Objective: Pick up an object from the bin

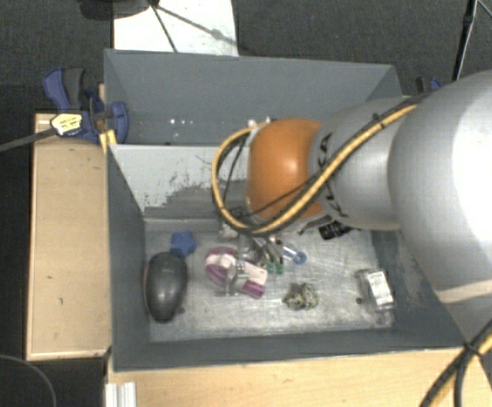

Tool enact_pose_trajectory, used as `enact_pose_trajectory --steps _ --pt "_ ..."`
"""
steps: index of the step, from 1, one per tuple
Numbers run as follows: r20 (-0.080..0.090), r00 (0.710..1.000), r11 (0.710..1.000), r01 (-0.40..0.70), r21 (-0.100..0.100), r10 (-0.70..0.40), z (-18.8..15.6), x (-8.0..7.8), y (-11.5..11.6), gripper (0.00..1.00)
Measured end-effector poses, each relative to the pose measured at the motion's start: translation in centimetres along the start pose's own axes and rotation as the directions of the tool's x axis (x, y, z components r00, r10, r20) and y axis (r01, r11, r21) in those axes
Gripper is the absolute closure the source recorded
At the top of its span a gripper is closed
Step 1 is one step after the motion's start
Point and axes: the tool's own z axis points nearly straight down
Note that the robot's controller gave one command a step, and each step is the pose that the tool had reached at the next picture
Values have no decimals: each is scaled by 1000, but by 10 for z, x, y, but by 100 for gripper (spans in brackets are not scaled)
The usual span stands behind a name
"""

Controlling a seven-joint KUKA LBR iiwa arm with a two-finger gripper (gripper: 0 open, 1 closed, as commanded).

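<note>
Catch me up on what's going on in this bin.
A robot arm reaches into the grey bin from the right, its hand down at a purple-and-white thing mid-floor. Whether it grips it cannot be told. A dark computer mouse lies left of that, a mottled lump and a small silver block to the right.

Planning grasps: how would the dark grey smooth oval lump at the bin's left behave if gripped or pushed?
The dark grey oval lump looks rigid; its rounded, faintly glossy top may let a grip slip. It lies broad and flat on the bin floor, so a push would probably slide it, not roll it.
</note>
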Motion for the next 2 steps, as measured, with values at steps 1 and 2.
enact_pose_trajectory --steps 1,2 --pt "2 1000 1000 -6 2 6 -2 0 -4 100" --pt "12 1000 1000 -24 0 24 -131 16 3 100"
